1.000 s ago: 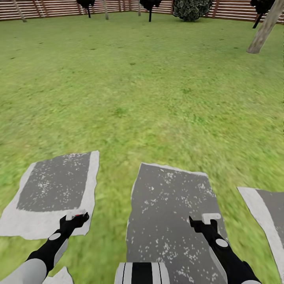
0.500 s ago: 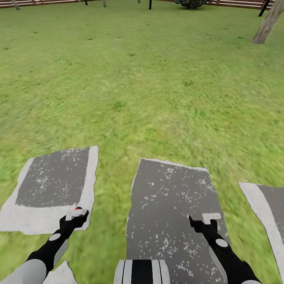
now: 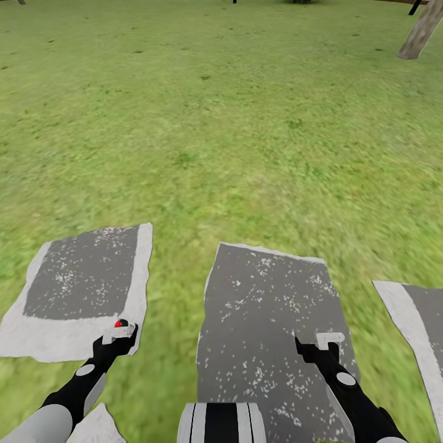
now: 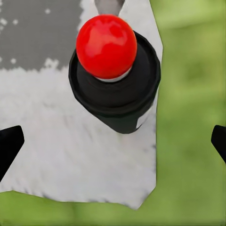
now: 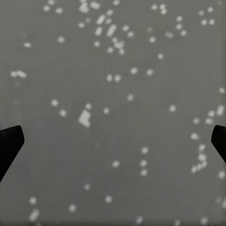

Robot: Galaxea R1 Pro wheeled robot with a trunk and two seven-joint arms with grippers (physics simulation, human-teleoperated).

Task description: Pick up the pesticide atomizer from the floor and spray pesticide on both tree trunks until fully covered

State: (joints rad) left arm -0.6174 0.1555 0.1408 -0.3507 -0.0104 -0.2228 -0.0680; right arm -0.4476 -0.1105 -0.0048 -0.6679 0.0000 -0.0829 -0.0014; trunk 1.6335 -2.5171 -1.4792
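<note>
The pesticide atomizer is a black bottle with a round red top, standing on the white rim of a grey paving stone. In the head view its red top peeks out just past my left gripper. The left gripper is open, its black fingertips set wide to either side of the bottle and not touching it. My right gripper is open over the middle paving stone, with nothing between its fingers. A pale grey-brown tree trunk stands at the far right of the lawn.
Green lawn stretches ahead of me. Three grey paving stones with white rims lie near my base, the third one at the right edge. Part of my base shows at the bottom.
The head view has tilted down, so the fence and dark trees have slid out at the top. The atomizer's red top now shows more clearly past the left gripper.
</note>
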